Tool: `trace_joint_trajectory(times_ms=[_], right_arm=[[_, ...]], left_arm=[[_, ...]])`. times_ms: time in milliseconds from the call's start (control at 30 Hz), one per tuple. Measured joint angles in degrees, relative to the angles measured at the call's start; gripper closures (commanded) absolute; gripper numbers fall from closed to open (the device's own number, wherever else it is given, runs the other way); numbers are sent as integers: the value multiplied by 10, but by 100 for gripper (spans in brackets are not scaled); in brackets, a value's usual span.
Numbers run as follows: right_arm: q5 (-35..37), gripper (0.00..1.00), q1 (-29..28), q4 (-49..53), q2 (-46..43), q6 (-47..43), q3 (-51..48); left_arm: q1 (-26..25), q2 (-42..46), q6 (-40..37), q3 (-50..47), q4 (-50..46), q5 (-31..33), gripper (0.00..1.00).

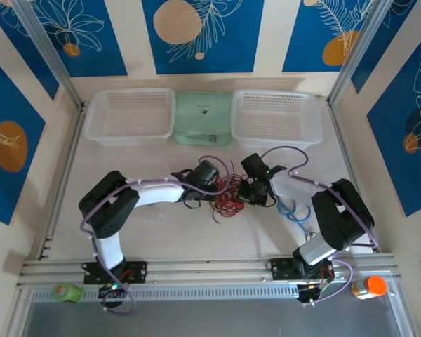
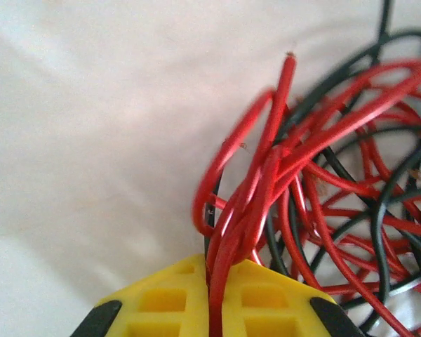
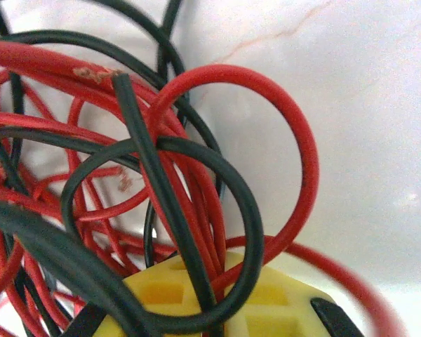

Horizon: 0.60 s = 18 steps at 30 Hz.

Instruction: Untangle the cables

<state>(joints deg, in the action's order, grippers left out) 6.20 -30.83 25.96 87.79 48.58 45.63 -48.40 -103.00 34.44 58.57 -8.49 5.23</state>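
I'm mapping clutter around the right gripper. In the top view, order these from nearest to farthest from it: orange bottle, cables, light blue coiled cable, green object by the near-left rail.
1. cables, right at the right gripper, table centre.
2. light blue coiled cable, just to its right.
3. orange bottle, near-right corner.
4. green object, near-left corner.

No legible text, small dark mark on the mint-green pouch (image 1: pixel 203 118) at the back of the table, too small to read, blue wall panels (image 1: pixel 249 38) with leaf and circle prints, no letters or numbers
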Motion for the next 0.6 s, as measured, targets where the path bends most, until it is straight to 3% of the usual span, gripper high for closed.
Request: trace_joint_trajectory(times_ms=[133, 300, 600], right_arm=[[4, 75, -26, 2, -18, 10, 0], [16, 55, -34, 4, -20, 17, -5], [28, 42, -44, 9, -7, 17, -13]], left_arm=[[30, 40, -4, -14, -30, 32, 91], [74, 73, -13, -31, -58, 57, 89], [103, 89, -35, -38, -82, 79, 82]])
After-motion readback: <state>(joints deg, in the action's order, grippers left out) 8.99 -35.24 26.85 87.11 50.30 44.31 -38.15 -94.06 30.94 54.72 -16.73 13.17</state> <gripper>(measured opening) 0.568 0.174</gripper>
